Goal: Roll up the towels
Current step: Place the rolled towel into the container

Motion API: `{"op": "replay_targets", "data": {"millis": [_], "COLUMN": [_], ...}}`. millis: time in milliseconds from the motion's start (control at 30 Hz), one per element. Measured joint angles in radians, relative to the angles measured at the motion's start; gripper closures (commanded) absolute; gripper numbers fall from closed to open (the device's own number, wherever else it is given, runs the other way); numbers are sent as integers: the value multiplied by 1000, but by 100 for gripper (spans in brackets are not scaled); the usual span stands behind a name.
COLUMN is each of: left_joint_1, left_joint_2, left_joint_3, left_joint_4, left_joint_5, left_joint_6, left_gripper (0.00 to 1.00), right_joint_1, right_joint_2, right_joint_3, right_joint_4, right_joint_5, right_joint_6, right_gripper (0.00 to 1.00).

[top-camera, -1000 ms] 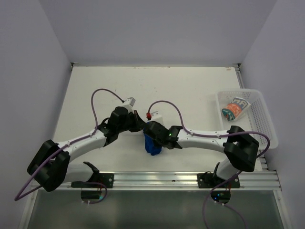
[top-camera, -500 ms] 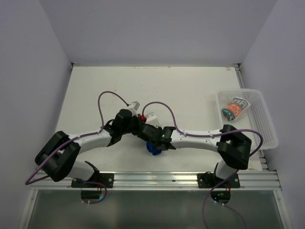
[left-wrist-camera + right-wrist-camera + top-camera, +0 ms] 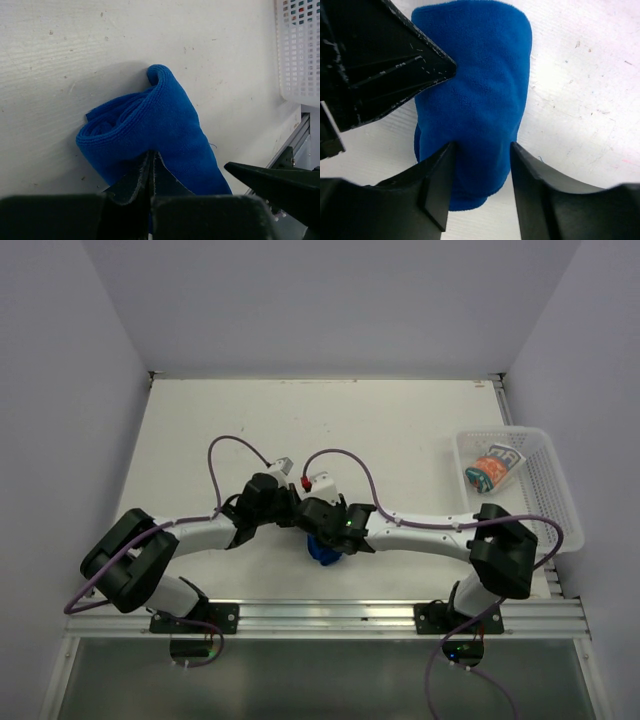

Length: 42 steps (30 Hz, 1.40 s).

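Though lettering on the patterned towel (image 3: 492, 468) is unreadable, left hand (image 3: 151, 152) is pressed together against blue towel (image 3: 165, 120); right hand (image 3: 481, 147) spread astride it.

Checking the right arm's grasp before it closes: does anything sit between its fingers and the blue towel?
Nothing visible does. The right gripper has open fingers either side of the blue towel, with only cloth between them. The left gripper, shut, meets the towel farther along, outside that gap.
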Motion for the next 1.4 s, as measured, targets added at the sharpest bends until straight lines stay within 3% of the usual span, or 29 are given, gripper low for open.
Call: {"op": "replay_targets", "data": {"millis": [200, 333, 567, 1200, 1333, 1400], "left_joint_1": [0, 0, 0, 0, 0, 0], "left_joint_2": [0, -1, -3, -12, -12, -12], "left_joint_3": [-3, -5, -7, -16, -16, -16], "left_joint_4": [2, 2, 2, -5, -5, -5], "left_joint_5": [-3, -6, -8, -14, -15, -15], "left_joint_6": [0, 0, 0, 0, 0, 0], "left_gripper": [100, 100, 100, 100, 100, 100], "right_joint_1": [-30, -103, -150, -150, -149, -146], "right_joint_2": [-131, -206, -176, 8, 13, 14], "right_joint_3": [-47, -124, -188, -188, -188, -188], "right_joint_4": [34, 108, 224, 356, 360, 363], "right_joint_5": [-24, -97, -234, -303, -302, -301], "right_joint_6": [28, 50, 50, 26, 25, 25], "right_gripper": [35, 19, 11, 10, 17, 26]}}
